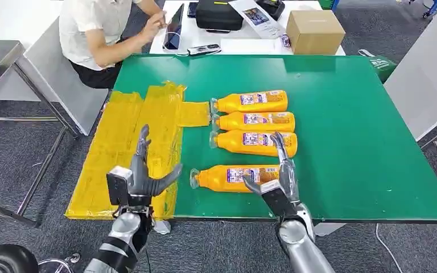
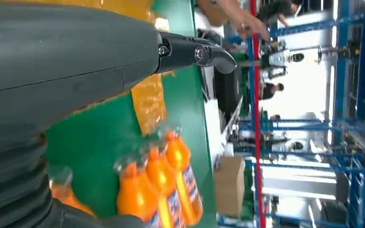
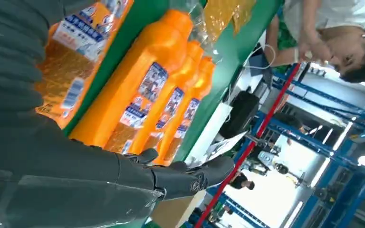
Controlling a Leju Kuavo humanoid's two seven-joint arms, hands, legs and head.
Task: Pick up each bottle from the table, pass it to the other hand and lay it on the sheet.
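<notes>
1. Left hand (image 1: 139,176): fingers spread, holding nothing, over yellow sheet (image 1: 119,142).
2. Right hand (image 1: 279,179): fingers apart, empty, above near bottle (image 1: 236,177).
3. Three more bottles (image 1: 253,122): lying side by side farther back on green table (image 1: 364,131), right of sheet.

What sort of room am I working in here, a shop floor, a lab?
Probably a lab or test workspace inside an industrial hall. A green work table stands on grey carpet, a person sits at a white desk with gear and a cardboard box, and blue metal racking runs behind.
</notes>
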